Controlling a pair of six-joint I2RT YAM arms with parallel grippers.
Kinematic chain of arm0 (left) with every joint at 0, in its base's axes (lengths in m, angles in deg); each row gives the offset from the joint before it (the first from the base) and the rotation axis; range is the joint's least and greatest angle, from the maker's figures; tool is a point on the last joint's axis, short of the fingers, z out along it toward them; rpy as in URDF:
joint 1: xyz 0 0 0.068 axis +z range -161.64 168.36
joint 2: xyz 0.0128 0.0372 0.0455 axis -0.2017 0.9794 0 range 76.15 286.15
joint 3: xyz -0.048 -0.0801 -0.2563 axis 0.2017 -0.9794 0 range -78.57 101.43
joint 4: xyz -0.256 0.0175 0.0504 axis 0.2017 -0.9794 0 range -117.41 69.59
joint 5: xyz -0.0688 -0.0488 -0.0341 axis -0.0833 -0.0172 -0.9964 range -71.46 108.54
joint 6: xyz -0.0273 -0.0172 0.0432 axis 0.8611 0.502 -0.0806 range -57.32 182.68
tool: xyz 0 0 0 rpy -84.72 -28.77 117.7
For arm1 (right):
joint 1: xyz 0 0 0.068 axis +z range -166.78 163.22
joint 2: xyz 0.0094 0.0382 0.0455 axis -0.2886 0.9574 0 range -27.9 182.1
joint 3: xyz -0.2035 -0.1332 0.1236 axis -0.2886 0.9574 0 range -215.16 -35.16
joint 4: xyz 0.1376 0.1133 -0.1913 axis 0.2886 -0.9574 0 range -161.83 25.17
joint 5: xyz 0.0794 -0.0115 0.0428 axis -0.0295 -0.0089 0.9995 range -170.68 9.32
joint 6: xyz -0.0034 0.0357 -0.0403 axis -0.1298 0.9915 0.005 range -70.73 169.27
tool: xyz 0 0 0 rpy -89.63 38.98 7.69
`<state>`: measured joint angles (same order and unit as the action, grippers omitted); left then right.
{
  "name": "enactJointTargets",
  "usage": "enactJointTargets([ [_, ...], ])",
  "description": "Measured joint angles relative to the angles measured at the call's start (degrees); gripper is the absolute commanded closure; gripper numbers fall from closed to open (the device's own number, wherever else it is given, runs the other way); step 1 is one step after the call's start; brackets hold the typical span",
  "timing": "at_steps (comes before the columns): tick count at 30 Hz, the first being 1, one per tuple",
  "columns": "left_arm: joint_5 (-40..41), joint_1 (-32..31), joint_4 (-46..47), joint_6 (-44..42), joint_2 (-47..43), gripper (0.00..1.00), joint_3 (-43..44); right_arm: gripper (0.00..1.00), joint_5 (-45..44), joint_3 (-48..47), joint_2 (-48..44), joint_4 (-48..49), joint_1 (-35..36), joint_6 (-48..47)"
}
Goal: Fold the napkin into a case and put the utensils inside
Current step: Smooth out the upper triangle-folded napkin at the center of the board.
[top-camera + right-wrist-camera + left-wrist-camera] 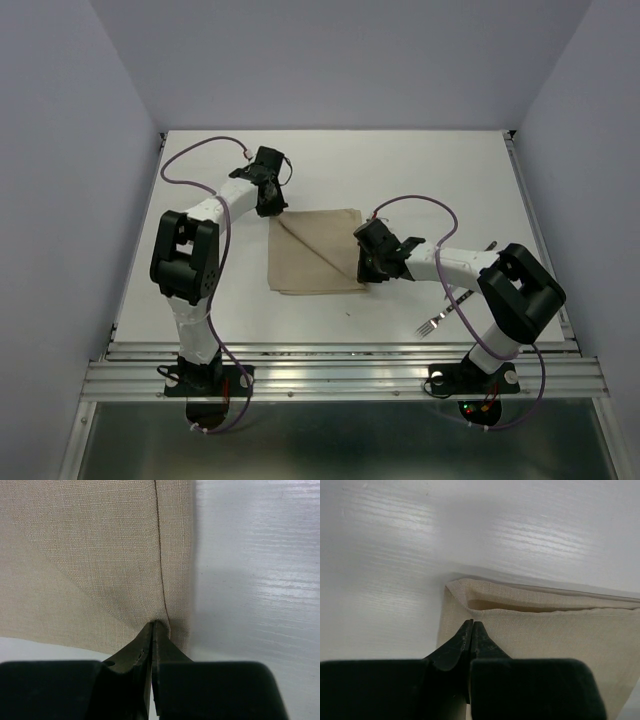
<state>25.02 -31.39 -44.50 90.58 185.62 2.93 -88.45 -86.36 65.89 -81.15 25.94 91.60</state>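
Left gripper (472, 626) pressed together at napkin (315, 255) layer edge, right gripper (153, 626) pressed together at hemmed corner; actual pinch unclear. Move both level, hold crease straight.

White table (450, 170) between pale lavender walls (330, 60)

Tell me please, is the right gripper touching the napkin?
Touching. The right wrist view shows the right gripper shut on the edge of the napkin, with the cloth's creases running into its tips.
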Motion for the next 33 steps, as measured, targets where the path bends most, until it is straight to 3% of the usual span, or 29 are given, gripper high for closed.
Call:
enactJointTargets([
  [33,1.6,0.3,0.8,-0.4,7.0,1.00,3.0,0.96,-0.2,0.2,0.0,0.1,0.0,0.2],
])
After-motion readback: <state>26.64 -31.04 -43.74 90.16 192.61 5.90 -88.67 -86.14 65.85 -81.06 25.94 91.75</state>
